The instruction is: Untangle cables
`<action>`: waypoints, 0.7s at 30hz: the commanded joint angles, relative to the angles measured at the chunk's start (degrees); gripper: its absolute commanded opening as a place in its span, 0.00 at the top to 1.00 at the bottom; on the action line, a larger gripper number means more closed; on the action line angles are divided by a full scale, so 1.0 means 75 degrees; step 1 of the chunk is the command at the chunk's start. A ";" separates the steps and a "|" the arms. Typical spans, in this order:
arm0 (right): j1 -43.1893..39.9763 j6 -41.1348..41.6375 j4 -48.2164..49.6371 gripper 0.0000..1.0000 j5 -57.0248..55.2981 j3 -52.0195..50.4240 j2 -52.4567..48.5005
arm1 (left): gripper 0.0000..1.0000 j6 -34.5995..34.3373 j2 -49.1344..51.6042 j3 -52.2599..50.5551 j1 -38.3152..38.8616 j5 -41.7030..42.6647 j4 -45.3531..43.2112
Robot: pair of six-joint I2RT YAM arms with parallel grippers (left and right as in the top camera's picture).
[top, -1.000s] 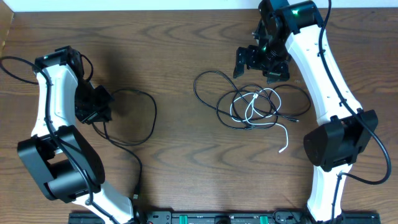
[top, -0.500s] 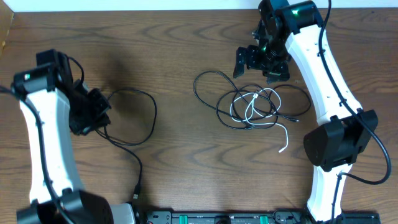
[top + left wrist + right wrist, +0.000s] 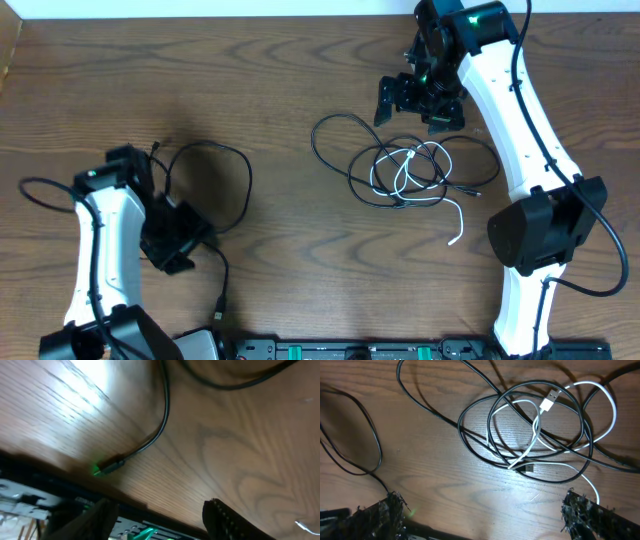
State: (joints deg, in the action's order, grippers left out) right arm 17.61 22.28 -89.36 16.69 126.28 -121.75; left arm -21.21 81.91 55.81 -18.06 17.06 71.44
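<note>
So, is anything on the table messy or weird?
Yes. The messy bit is the knot near the right arm, where a white cable is looped through some black cables. Another black cable lies loose and apart on the left. Nothing looks broken or spilled.
</note>
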 commanded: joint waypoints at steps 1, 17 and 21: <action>0.0050 -0.0093 -0.0023 0.01 -0.0015 0.0064 0.0248 | 0.39 -0.0044 -0.0032 -0.0618 0.0248 0.0323 -0.0434; 0.0050 -0.0093 -0.0023 0.01 -0.0015 0.0064 0.0248 | 0.47 -0.1816 -0.0032 -0.2186 0.1448 -0.1513 -0.3416; 0.0052 -0.0093 -0.0023 0.01 -0.0015 0.0064 0.0248 | 0.53 -0.2069 -0.0029 -0.2384 0.1603 -0.1515 -0.3663</action>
State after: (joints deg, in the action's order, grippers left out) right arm 17.61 22.28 -89.38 16.69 126.28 -121.75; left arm -33.74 81.91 39.35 -6.90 7.75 44.31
